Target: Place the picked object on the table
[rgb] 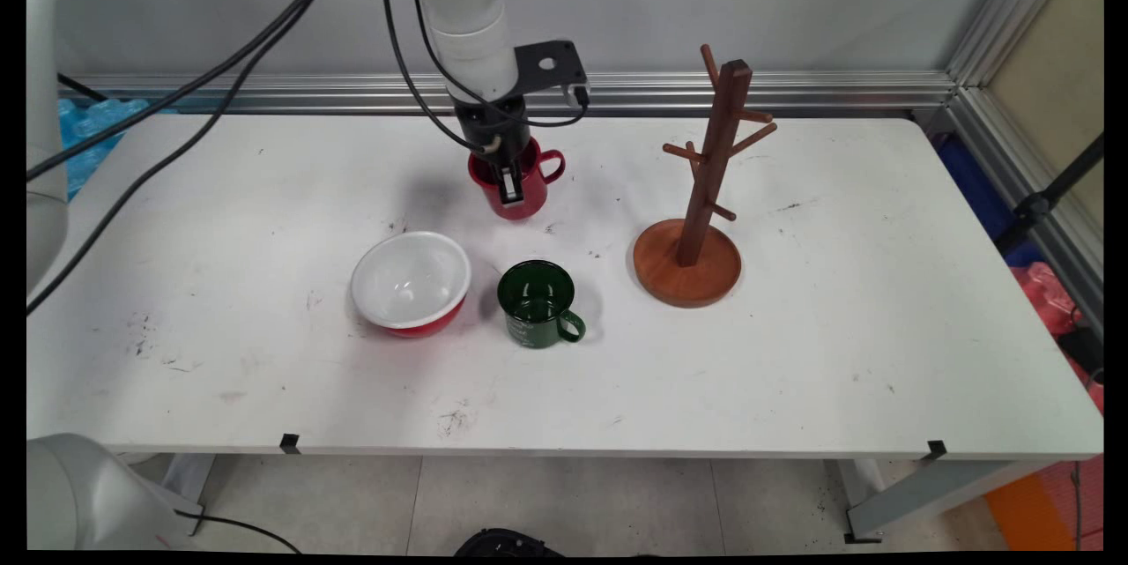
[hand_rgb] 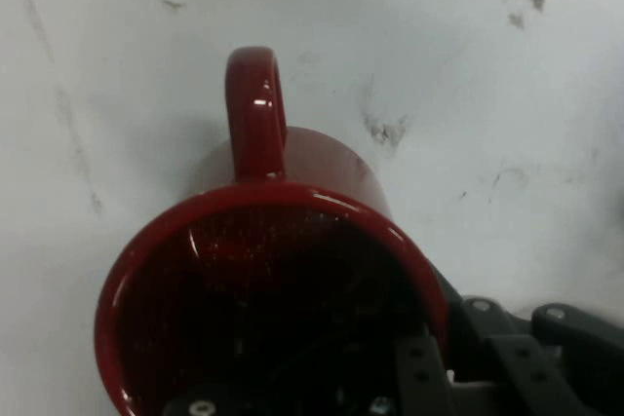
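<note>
The gripper [rgb: 508, 182] is seen lowered onto a red mug [rgb: 520, 186] toward the back of the table [rgb: 881, 353], left of centre. One finger is seen outside the mug's near wall in the main view; in the hand view the linkage sits on both sides of the rim, one part inside the mug [hand_rgb: 263, 280] and one outside. The fingers appear clamped across the wall at the rim, though actual contact is not plainly shown. The mug is tilted, its rim leaning to the left, its handle [rgb: 553, 166] pointing right, on the side away from the fingers.

The mug is judged stiff, glossy and likely slippery, enamel or ceramic; light enough when empty, and liable to chip if knocked. The rim wall or the handle loop is judged the sound place for a hold.

A red bowl with white inside [rgb: 411, 283] and a green mug [rgb: 538, 303] are noted nearer the front edge, side by side and just apart. A wooden mug tree [rgb: 705, 195] on a round base stands to the right, well apart from the red mug, its pegs bare.

The table is white, flat, scuffed with dark marks. A grey wall with an aluminium rail runs behind; black cables hang from the arm.
</note>
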`<action>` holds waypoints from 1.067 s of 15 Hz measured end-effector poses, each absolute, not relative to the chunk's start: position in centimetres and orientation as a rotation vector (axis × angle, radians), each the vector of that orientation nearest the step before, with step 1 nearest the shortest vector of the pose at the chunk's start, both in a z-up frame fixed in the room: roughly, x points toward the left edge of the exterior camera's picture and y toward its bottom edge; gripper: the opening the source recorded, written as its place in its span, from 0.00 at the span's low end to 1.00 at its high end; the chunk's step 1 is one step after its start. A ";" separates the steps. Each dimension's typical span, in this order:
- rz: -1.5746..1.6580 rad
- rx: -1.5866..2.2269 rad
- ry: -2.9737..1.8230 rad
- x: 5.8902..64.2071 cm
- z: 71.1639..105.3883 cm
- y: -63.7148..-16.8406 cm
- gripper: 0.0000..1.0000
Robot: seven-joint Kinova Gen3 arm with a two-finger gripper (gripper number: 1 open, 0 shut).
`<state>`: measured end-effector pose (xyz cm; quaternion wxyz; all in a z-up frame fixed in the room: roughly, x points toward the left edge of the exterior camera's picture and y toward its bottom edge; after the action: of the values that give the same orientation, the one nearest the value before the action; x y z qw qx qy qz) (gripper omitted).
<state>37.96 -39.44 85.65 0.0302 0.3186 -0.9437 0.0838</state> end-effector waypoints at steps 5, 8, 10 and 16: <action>0.218 1.034 -2.918 37.5 84.3 -40.3 0.00; 0.196 1.063 -2.920 37.3 83.7 -40.8 0.00; 0.184 1.081 -2.920 37.1 83.4 -41.0 0.00; 0.169 1.114 -2.914 36.8 83.1 -41.5 1.00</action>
<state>36.78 -41.55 83.06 0.0086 0.3564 -0.9327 0.0540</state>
